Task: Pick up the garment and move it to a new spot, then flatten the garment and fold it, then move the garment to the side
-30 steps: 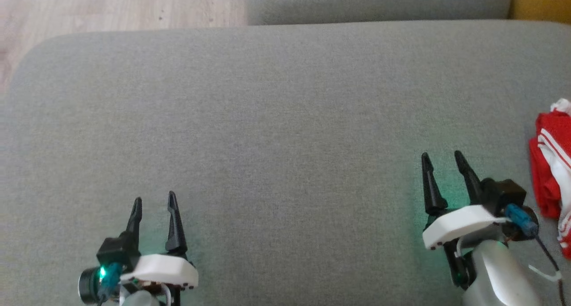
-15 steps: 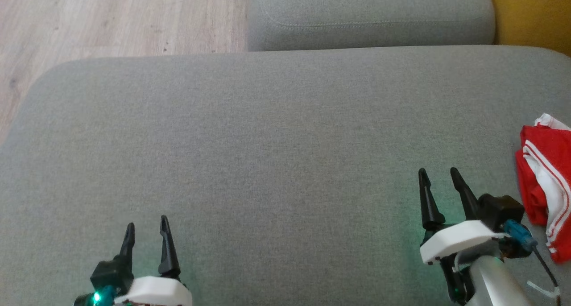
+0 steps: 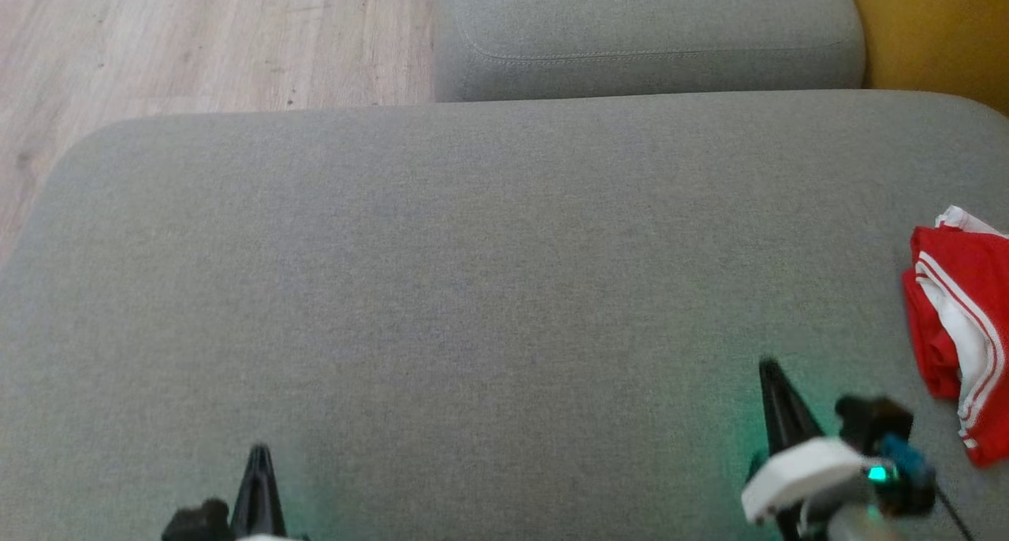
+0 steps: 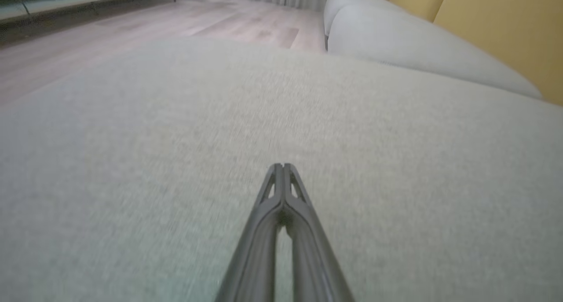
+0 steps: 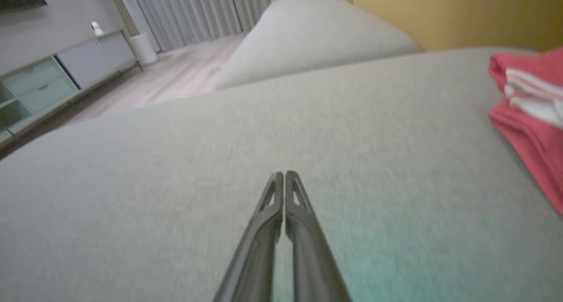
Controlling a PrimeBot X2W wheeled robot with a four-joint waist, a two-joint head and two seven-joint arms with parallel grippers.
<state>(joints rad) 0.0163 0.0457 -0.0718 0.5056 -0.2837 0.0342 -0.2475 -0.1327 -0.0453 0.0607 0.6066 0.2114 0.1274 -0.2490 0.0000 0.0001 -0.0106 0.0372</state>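
The garment (image 3: 958,328), red with white stripes, lies folded at the right edge of the grey sofa cushion (image 3: 473,289). The right wrist view shows the garment (image 5: 532,104) to the right of the fingers. My right gripper (image 3: 771,375) hovers above the cushion, left of the garment and apart from it, fingers pressed together with nothing between them (image 5: 283,175). Down at the bottom left my left gripper (image 3: 258,454) is shut and empty as well, its tips meeting over bare cushion (image 4: 281,166).
A second grey cushion (image 3: 646,28) lies beyond the far edge, with a yellow sofa back (image 3: 938,28) at the upper right. Wooden floor (image 3: 158,44) lies past the cushion's far left corner. A low cabinet (image 5: 53,82) stands across the room.
Both grippers have shut from open and drawn back toward the bottom of the head view. The head camera has tilted, so the cushion and garment sit lower in the picture.
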